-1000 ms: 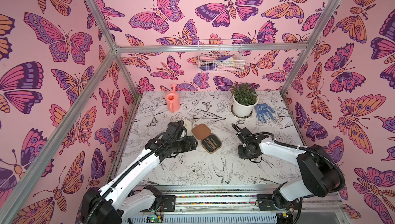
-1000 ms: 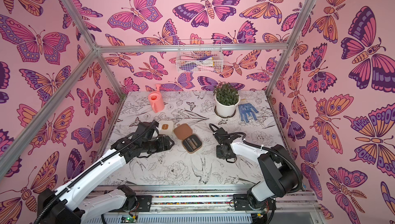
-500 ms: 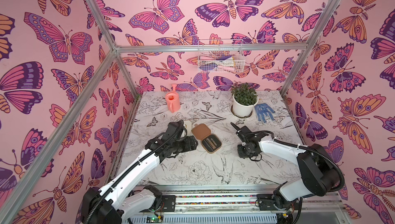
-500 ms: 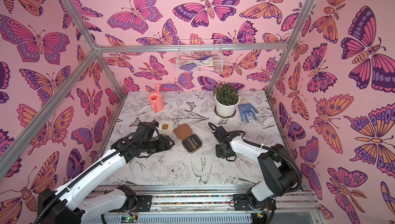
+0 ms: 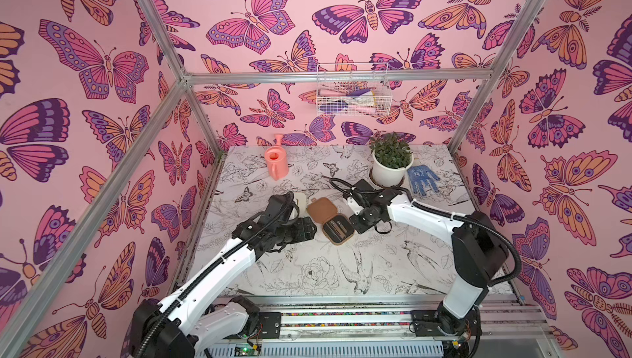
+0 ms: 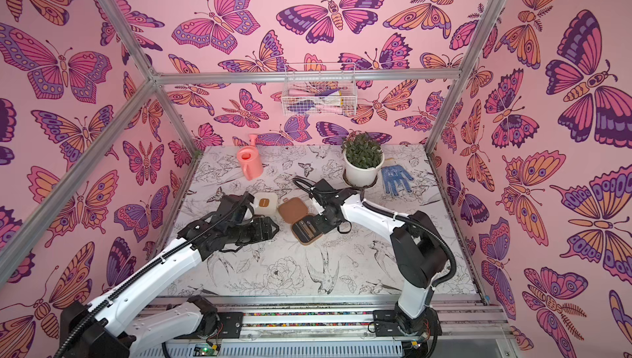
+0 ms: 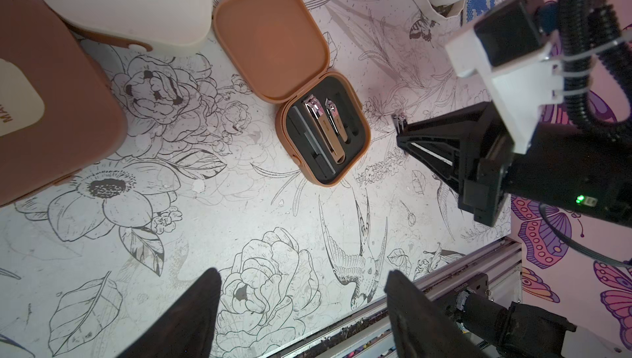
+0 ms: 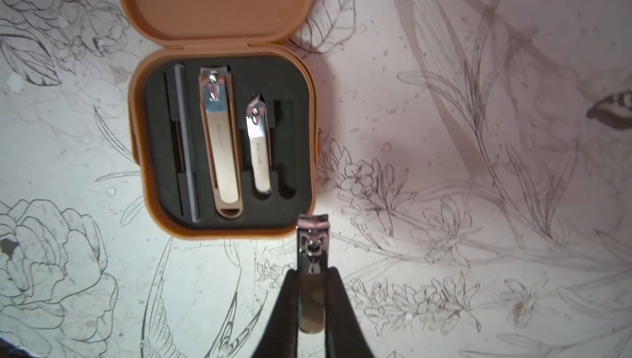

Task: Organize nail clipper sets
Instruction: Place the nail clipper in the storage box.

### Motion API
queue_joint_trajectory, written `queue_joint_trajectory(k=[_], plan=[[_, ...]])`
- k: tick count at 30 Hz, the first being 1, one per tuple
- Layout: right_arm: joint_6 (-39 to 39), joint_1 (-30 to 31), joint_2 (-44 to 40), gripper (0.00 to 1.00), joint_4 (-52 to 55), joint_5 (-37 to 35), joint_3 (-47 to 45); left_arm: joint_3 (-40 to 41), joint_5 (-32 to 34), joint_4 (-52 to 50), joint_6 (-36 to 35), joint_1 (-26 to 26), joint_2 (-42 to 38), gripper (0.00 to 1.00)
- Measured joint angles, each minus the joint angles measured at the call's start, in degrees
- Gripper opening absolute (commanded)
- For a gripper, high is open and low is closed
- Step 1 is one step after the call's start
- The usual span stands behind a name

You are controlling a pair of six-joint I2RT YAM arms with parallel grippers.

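Note:
An open tan nail clipper case [image 8: 222, 223] lies mid-table, seen in both top views [image 5: 337, 228] [image 6: 306, 233], with its lid [image 7: 270, 41] folded flat. Its black lining holds a large clipper [image 8: 219, 141], a small clipper [image 8: 258, 147] and a file [image 8: 186, 141]; one slot [image 8: 285, 147] is bare. My right gripper [image 8: 312, 272] is shut on a small metal clipper [image 8: 313, 243] just beside the case's edge. My left gripper [image 7: 302, 277] hangs open and holds nothing, left of the case. A cream case [image 6: 265, 203] and a closed brown case [image 7: 41, 100] sit by the left arm.
At the back stand a pink watering can [image 5: 276, 165], a potted plant [image 5: 390, 161] and a blue dotted glove [image 5: 422, 180]. A wire basket [image 5: 352, 94] hangs on the back wall. A metal rail [image 7: 444, 270] runs along the table's front edge.
My right gripper has carried the small clipper leftward to the edge of the open case. The left arm has stayed where it was.

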State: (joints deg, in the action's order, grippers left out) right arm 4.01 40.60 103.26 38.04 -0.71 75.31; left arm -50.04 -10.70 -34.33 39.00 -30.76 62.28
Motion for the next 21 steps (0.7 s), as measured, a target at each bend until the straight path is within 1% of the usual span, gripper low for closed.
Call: queue_joint_trajectory(k=[4,8,21], plan=[[-2.27,1.09,4.20,0.00,0.57,-0.07,4.35,0.00,-0.02,0.00,0.00,0.00,0.44,0.78],[-2.95,1.57,7.89,0.00,1.86,-0.33,8.22,0.00,0.00,0.00,0.00,0.00,0.57,0.78],[-1.01,1.62,12.22,0.00,6.29,-0.98,12.28,0.00,0.00,0.00,-0.17,0.00,1.16,0.78]])
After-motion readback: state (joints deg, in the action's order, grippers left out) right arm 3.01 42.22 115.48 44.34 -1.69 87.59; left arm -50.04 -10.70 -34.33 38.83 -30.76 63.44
